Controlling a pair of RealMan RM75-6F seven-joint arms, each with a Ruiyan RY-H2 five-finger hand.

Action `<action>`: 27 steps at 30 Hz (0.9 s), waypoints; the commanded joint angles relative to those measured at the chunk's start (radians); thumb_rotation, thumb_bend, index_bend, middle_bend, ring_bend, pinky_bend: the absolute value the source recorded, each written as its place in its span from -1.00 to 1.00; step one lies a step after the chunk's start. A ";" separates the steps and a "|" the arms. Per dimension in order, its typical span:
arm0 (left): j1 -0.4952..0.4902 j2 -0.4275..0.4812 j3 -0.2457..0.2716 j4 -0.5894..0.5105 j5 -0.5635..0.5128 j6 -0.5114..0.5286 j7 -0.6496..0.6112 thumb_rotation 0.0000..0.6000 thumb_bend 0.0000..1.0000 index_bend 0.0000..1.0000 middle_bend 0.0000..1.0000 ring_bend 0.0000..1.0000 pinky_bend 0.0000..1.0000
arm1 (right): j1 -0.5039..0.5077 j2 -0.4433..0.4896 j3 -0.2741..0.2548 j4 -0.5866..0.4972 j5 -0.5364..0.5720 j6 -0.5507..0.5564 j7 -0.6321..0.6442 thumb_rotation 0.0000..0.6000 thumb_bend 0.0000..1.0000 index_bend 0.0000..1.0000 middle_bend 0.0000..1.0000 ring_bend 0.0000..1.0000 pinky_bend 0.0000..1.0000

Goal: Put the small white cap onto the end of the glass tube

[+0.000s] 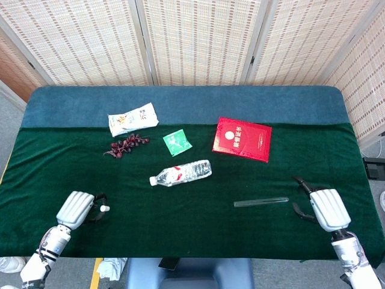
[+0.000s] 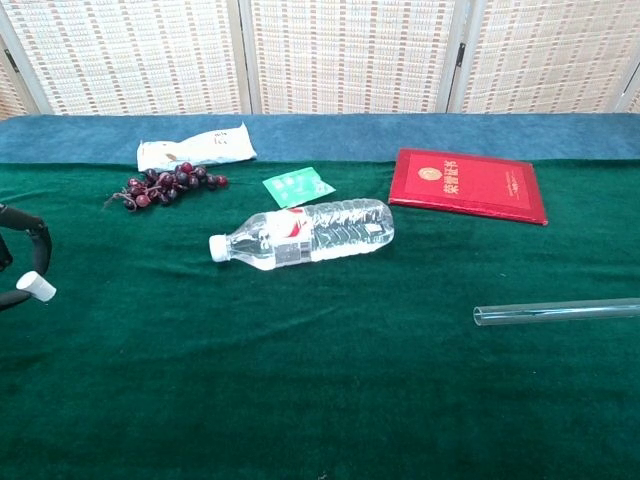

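The small white cap (image 1: 104,208) (image 2: 35,286) is pinched in the fingertips of my left hand (image 1: 76,209) near the table's front left, lifted a little off the green cloth. In the chest view only the dark fingers (image 2: 30,232) of that hand show at the left edge. The glass tube (image 1: 261,201) (image 2: 556,312) lies flat on the cloth at the right, its open end pointing left. My right hand (image 1: 325,208) hangs just right of the tube's far end, fingers curled downward and holding nothing; the chest view does not show it.
A plastic water bottle (image 1: 180,173) lies in the middle of the table. Behind it are a red booklet (image 1: 242,139), a green packet (image 1: 177,142), a bunch of dark grapes (image 1: 126,145) and a white snack bag (image 1: 133,118). The table's front edge is close to both hands.
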 commanded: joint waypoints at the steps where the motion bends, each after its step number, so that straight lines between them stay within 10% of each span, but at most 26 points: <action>1: 0.002 0.002 0.003 -0.001 -0.004 -0.003 -0.001 1.00 -0.07 0.22 1.00 0.84 0.90 | 0.047 -0.040 0.009 0.018 0.030 -0.071 -0.037 0.58 -0.28 -0.41 0.55 0.96 0.86; 7: 0.005 0.000 0.007 0.002 -0.011 -0.008 -0.008 1.00 -0.08 0.22 1.00 0.84 0.90 | 0.102 -0.121 0.013 0.076 0.074 -0.167 -0.079 0.59 -0.29 -0.23 0.90 1.00 1.00; 27: 0.011 -0.007 0.008 0.012 -0.031 -0.019 -0.011 1.00 -0.08 0.22 1.00 0.84 0.90 | 0.164 -0.308 -0.005 0.261 0.101 -0.221 -0.153 0.59 -0.35 -0.05 1.00 1.00 1.00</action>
